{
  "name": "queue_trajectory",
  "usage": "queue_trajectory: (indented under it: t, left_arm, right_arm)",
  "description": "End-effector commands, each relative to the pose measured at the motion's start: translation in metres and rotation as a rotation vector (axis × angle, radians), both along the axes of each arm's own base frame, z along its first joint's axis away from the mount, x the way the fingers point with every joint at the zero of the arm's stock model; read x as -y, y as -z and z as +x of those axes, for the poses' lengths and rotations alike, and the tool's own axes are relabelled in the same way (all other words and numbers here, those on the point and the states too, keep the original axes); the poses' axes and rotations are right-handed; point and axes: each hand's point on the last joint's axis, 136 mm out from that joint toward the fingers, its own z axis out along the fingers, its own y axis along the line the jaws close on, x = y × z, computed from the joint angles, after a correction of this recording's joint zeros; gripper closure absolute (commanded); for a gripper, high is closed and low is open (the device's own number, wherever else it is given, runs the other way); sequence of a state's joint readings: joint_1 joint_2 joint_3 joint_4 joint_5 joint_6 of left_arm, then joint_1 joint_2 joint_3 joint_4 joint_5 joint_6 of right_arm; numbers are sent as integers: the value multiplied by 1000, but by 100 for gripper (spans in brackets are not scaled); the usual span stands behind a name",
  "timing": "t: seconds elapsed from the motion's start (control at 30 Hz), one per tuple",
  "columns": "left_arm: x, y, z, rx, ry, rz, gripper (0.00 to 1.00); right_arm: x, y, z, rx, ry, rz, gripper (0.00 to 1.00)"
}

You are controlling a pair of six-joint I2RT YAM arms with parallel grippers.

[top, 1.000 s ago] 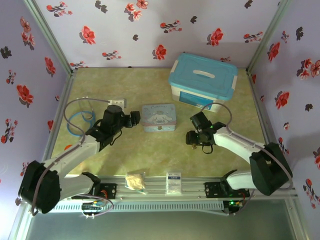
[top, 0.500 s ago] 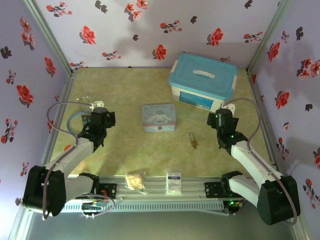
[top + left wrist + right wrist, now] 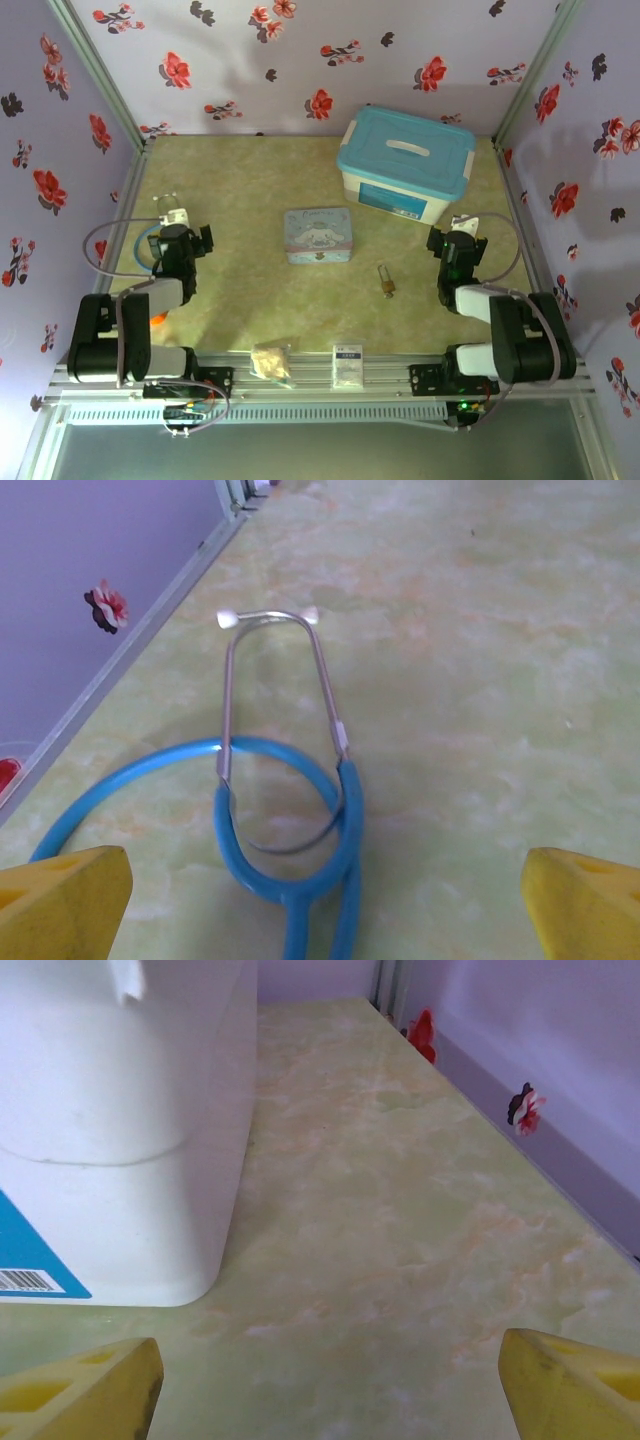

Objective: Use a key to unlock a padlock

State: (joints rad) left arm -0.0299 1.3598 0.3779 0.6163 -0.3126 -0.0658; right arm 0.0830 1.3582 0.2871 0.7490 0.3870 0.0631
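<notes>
Padlock [image 3: 386, 282] lies loose on table [image 3: 250, 180] near tin [image 3: 318, 235]; we see left gripper [image 3: 320, 905] and right gripper [image 3: 330, 1380] spread wide, empty, well apart from it, both still moving; key too small to tell.

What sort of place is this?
Probably a lab recording booth: floral-papered walls box in a marbled green tabletop, an aluminium rail fronts it, and props like the padlock lie about.
</notes>
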Motion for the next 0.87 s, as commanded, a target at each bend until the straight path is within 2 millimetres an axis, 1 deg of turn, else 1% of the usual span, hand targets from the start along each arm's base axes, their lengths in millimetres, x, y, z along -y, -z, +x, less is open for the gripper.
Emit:
queue_trajectory:
  t: [0.0,0.03,0.07,0.1,0.13,0.17,0.2,0.23,0.27,0.57,0.63,0.7,0.83]
  left_arm:
    - [4,-19,20,148,58,-54,0]
    - [3,-6,23,139,67,-74,0]
    - [5,-2,26,161,87,-67,0]
    - [8,1,24,140,100,-64,0]
    - [6,-1,23,134,84,-67,0]
    - [3,-1,24,141,67,-63,0]
    - [4,0,25,137,69,-56,0]
    - [5,1,26,121,73,-55,0]
    - [6,0,26,130,74,-51,0]
    - [6,0,26,128,71,-44,0]
    - [6,0,26,127,71,-45,0]
    - [6,0,26,127,71,-45,0]
    - [6,0,26,126,73,-46,0]
  right_arm:
    - [2,-18,20,123,-4,53,13]
    - [4,-13,22,130,2,59,13]
    - [4,-6,24,123,6,60,13]
    - [5,-2,27,128,9,63,12]
    - [6,-2,30,134,17,60,11]
    - [5,-1,32,100,13,65,10]
    - [8,2,33,58,36,70,6]
    - [9,4,34,51,40,64,1]
    - [9,3,33,74,39,65,1]
    - [8,3,33,65,35,57,1]
    - [5,3,35,61,14,59,1]
    - [5,5,37,45,15,63,1]
    - [6,3,35,58,13,58,1]
